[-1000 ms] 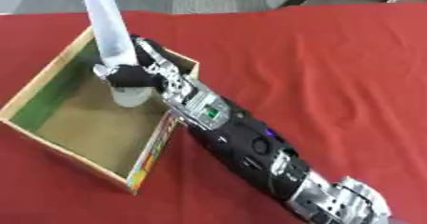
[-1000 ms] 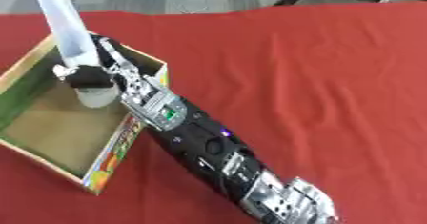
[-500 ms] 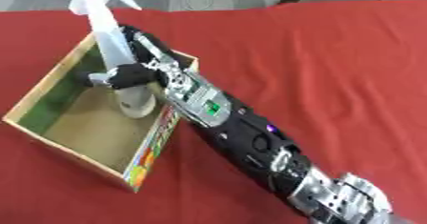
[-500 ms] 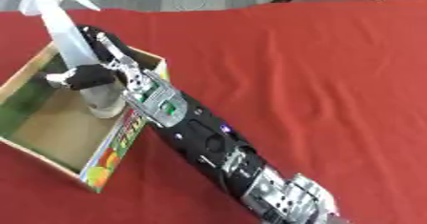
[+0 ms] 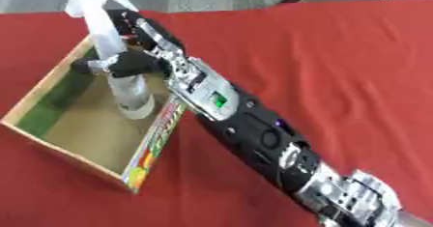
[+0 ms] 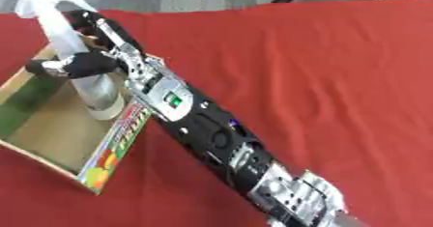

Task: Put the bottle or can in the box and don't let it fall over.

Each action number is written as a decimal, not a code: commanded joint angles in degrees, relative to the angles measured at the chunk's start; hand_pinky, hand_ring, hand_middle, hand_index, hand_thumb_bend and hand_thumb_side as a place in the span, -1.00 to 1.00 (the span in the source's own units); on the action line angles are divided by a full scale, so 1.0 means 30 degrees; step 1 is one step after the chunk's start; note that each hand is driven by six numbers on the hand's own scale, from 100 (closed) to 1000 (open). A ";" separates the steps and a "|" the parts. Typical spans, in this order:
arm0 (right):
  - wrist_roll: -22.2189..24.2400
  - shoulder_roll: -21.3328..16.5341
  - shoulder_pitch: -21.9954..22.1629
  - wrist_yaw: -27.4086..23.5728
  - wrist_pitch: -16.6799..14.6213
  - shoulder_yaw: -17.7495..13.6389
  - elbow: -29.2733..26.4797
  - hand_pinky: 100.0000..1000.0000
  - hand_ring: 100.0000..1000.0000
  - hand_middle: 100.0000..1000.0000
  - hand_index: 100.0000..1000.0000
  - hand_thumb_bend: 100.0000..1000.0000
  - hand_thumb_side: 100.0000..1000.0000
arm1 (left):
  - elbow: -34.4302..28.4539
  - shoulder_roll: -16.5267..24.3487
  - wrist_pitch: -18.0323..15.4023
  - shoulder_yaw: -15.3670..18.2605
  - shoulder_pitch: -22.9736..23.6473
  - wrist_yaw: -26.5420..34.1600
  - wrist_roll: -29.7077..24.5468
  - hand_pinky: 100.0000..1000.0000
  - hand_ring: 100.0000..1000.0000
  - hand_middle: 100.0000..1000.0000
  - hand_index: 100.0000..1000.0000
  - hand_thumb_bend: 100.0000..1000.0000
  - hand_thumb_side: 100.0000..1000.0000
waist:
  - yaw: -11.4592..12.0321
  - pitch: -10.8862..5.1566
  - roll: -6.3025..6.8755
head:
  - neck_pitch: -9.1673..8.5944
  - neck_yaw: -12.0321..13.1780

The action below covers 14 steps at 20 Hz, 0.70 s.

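The right hand's point(image 5: 135, 63) black fingers point(image 5: 93, 65) had opened, letting go of a tall, translucent white plastic spray bottle point(image 5: 118, 78), its base inside the shallow cardboard box point(image 5: 64, 141) near the printed right wall. Since half a second earlier the bottle had tilted left. Red cloth covered the desk point(image 5: 338, 66), open rightward.

Both views look down from the robot's head, close over the red table point(image 5: 355, 52). They share the box point(image 5: 50, 136) and the right arm point(image 6: 211, 134). The right eye seems set slightly rightward, since everything there sits further left.
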 commanded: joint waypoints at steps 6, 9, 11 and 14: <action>0.0000 -0.0828 0.0541 -0.1602 0.0863 0.0349 -0.1699 0.83 0.81 0.58 0.77 0.38 -0.80 | -0.0290 0.0711 -0.0046 0.0347 0.0210 -0.0107 0.0132 0.60 0.53 0.51 0.58 -0.40 0.51 | -0.0372 -0.0774 0.0135 | 0.0264 0.0414; -0.0065 -0.1286 0.0903 -0.2153 0.1370 0.0603 -0.2371 0.83 0.81 0.59 0.77 0.38 -0.82 | -0.0252 0.0842 -0.0059 0.0494 0.0433 -0.0191 0.0273 0.60 0.53 0.51 0.58 -0.40 0.50 | -0.0715 -0.0943 0.0078 | 0.0457 0.0729; -0.0153 -0.1628 0.1138 -0.2586 0.1737 0.0825 -0.2940 0.83 0.81 0.59 0.77 0.37 -0.82 | -0.0224 0.0951 -0.0068 0.0586 0.0556 -0.0233 0.0400 0.60 0.53 0.51 0.58 -0.40 0.50 | -0.0968 -0.1073 0.0016 | 0.0621 0.0937; -0.0336 -0.2115 0.1490 -0.3144 0.2119 0.0921 -0.3894 0.82 0.81 0.60 0.77 0.36 -0.83 | -0.0234 0.1077 -0.0088 0.0632 0.0664 -0.0271 0.0469 0.60 0.53 0.51 0.58 -0.40 0.50 | -0.1246 -0.1239 0.0013 | 0.0790 0.1181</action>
